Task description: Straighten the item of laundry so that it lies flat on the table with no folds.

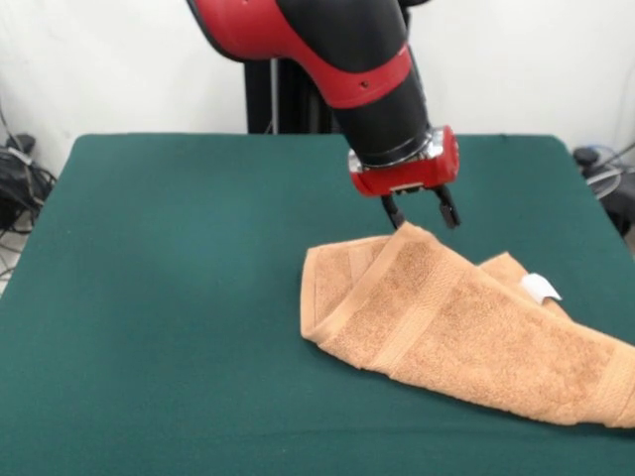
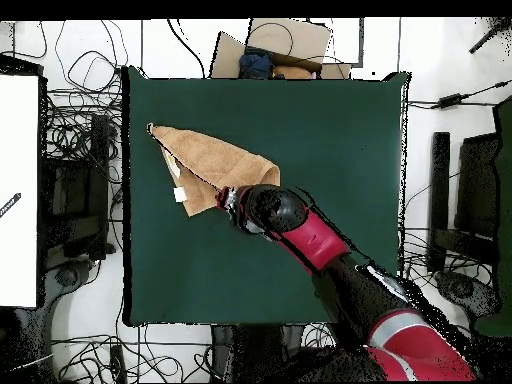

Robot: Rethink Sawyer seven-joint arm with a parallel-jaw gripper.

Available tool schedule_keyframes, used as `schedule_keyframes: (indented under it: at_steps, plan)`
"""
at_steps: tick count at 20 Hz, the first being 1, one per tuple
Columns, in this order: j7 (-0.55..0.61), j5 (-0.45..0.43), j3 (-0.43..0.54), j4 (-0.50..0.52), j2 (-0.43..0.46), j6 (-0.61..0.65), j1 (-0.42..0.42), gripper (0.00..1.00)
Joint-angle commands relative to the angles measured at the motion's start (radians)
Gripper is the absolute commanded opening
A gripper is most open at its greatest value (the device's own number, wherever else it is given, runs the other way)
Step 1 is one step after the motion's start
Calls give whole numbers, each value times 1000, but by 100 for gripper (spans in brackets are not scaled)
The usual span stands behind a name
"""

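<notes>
The terry-cloth towel (image 1: 451, 332), orange-tan with woven border bands, lies folded over itself into a long wedge toward 1 side of the green table (image 1: 169, 297). In the front view its upper layer rises to a peak directly beneath the gripper, and a lower layer shows behind it, carrying a small white tag (image 1: 541, 288). In the overhead view the towel (image 2: 205, 160) forms a rough triangle whose long point reaches almost to the table edge (image 2: 128, 200), well apart from the table's centre.

The gripper (image 1: 422, 210), mounted on the red and black arm (image 1: 337, 50), hangs just above the peak. Its 2 dark fingers (image 1: 393, 212) stand moderately apart with nothing between them; the nearer finger appears to touch or almost touch the cloth, though contact cannot be confirmed.

The step in hand is judged to be the taking of the raised fold. To do it well, the fingers should close on the upper layer only, at or near its corner, since pinching both layers would drag the whole bundle rather than open it. The pull should then run across the fold line, toward the open expanse of table, low enough for the lower layer to stay anchored by friction. At least 1 fold remains, so the task is judged to be far from complete.
</notes>
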Motion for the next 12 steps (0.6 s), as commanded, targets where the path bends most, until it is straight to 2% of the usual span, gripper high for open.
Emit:
schedule_keyframes:
  at_steps: [1,12]
  plan:
    - [271,78,50,31,-19,37,6,100]
    - [264,97,35,3,-4,43,17,100]
